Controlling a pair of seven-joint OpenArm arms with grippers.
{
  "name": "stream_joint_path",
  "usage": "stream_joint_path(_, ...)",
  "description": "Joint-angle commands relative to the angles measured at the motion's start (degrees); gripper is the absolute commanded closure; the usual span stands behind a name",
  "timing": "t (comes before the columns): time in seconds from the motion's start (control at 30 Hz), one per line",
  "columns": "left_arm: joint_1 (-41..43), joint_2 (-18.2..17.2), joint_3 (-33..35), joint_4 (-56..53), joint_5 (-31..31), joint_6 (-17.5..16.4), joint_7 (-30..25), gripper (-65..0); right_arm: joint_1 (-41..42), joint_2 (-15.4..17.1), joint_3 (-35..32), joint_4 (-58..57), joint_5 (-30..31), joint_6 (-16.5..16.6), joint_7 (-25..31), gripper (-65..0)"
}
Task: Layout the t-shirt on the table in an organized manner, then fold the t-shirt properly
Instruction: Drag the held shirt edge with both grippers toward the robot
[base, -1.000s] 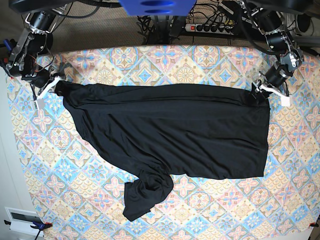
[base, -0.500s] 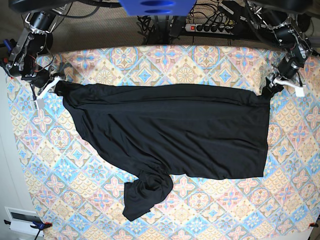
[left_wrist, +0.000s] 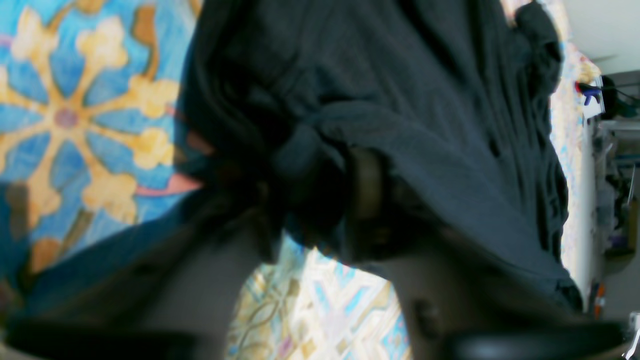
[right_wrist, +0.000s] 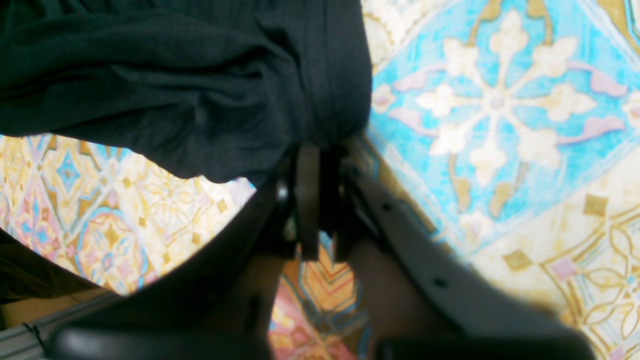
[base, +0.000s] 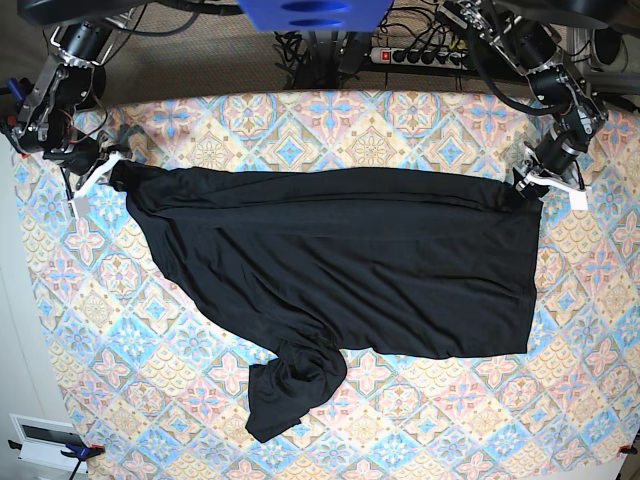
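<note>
The table (base: 400, 125) is carrying the t-shirt (base: 350, 265), lying spread across it with one sleeve bunching near the front edge. The right gripper (right_wrist: 320, 150) is pinching a corner fold between narrow jaws. The left gripper (left_wrist: 320, 180), blurred, is seemingly clamping the opposite corner.

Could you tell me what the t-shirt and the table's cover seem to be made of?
T-shirt: looks like thin, soft matte knit, probably cotton or a blend; it drapes in fine folds and bunches at the bottom sleeve, and a faint knit texture shows in the left wrist view. Table cover: seemingly a printed cloth, lying flat, with pastel floral tiles; the fibre is unclear.
</note>
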Motion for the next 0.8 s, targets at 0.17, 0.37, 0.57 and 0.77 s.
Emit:
stream_joint_path(0.17,-0.3,-2.7,-0.3,0.5,-0.4,-0.1,0.1,-0.2,0.4,1.2,0.7,1.2,1.3,0.1,0.9,-1.4)
stream_joint_path(0.37,0.3,-5.3,-0.3,0.6,-0.7,-0.4,0.1,0.0,-2.1,1.2,3.3,1.4,1.3,0.1,-1.3,-1.4)
stream_joint_path(0.57,3.2,-7.5,-1.8,0.8,-4.9,-0.4,0.5,0.0,-4.8,1.2,4.2,2.5,1.3,0.1,-1.5,-1.4)
stream_joint_path(0.77,8.3,-10.1,-2.0,0.9,-8.8,-0.4,0.4,0.0,-7.3,1.2,4.2,6.0,3.0,0.1,-1.5,-1.4)
